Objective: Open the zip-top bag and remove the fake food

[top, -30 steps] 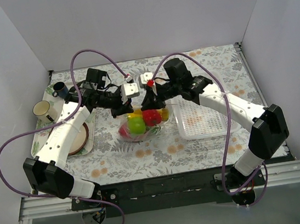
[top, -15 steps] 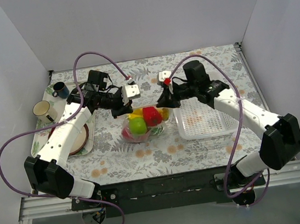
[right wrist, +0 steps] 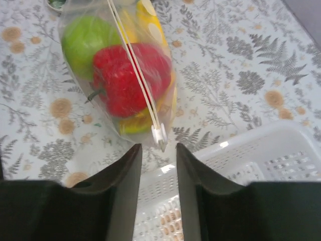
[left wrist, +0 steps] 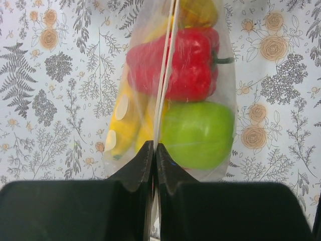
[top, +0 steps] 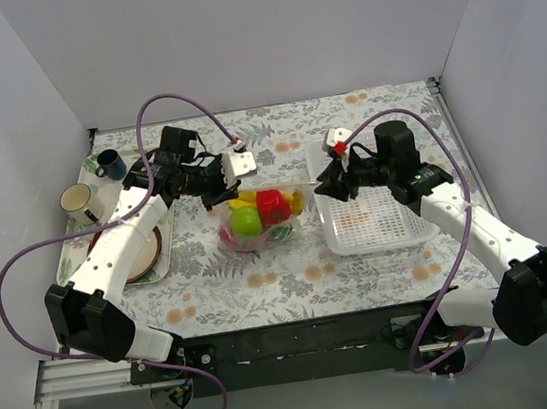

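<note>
On the flowered worktop the bag sits midway between the two arms, with all the food inside it. The green apple is at the bag's near side. The red pepper is just right of the apple and touches it, and the banana lies along the bag's far side.

The left tool is at the bag's far left edge, its fingers pressed together on the white zip strip, which runs straight away from them across the bag. The right tool is just right of the bag with its fingers spread. The tab at the end of the zip sits just ahead of the gap, touching neither finger.

A white perforated basket lies just beside the bag on its right, and the right tool hovers over its far left corner. Left of the bag, well apart, a tray carries a brown plate. Farther back on that side stand a cream mug and a dark mug.
</note>
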Available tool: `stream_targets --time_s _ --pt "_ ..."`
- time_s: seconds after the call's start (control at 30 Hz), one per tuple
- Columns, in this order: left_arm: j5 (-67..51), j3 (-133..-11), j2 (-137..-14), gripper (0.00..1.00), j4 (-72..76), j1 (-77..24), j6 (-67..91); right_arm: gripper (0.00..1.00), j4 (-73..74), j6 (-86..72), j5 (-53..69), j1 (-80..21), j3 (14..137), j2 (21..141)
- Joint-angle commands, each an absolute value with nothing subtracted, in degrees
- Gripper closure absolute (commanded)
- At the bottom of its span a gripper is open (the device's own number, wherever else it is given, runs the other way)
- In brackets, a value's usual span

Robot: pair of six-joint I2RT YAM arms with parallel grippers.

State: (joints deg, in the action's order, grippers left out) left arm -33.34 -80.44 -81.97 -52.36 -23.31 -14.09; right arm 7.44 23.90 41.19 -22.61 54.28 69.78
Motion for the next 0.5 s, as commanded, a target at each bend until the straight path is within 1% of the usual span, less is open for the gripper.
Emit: stream_targets --time_s 0.0,0.03,0.07,0.13,0.17,0.2,0.27,0.3,0.37,0.4,0.47 --pt "-33.5 -84.2 -80.6 1.0 -52.2 -22.7 -12.8 0.34 4.2 18.6 38.7 -21.8 56.5 70.0" --pt "-35.4 -84.6 -80.7 1.0 -52.8 -22.7 -12.0 0.29 4.1 17.4 38.6 -21.9 57.7 70.5" --pt "-36.5 -85.0 -80.7 1.0 -53.3 -22.7 -11.3 0.26 4.0 15.8 38.7 -22.1 58.8 71.4" --pt "-40.5 -85.8 -80.6 1.0 -55.0 -22.7 -8.9 0.28 3.6 11.7 38.1 -22.9 62.1 72.3" --pt "-42.0 -85.9 -80.3 1.0 -55.5 -22.7 -7.9 0.31 3.7 10.9 36.8 -24.6 62.9 72.9" --pt "-43.4 -85.8 -80.2 1.0 -56.0 -22.8 -7.0 0.39 4.0 10.3 35.9 -25.7 63.9 73.0" --pt "-47.7 -84.6 -79.1 1.0 -57.6 -23.0 -4.7 0.46 4.0 10.2 33.6 -29.4 64.9 72.8" --pt "-48.8 -83.8 -78.6 1.0 -57.8 -23.1 -4.0 0.52 3.5 10.0 32.6 -30.8 64.9 72.5" --pt "-50.6 -80.3 -77.0 1.0 -57.8 -23.6 -2.6 0.57 1.8 9.8 30.3 -35.2 64.1 71.8" --pt "-50.9 -78.7 -76.5 1.0 -57.7 -23.8 -2.0 0.63 1.4 9.8 29.6 -36.7 63.9 71.7" --pt "-51.2 -74.3 -75.6 1.0 -56.7 -24.3 -0.8 0.67 1.6 9.9 28.3 -40.5 63.9 72.2"
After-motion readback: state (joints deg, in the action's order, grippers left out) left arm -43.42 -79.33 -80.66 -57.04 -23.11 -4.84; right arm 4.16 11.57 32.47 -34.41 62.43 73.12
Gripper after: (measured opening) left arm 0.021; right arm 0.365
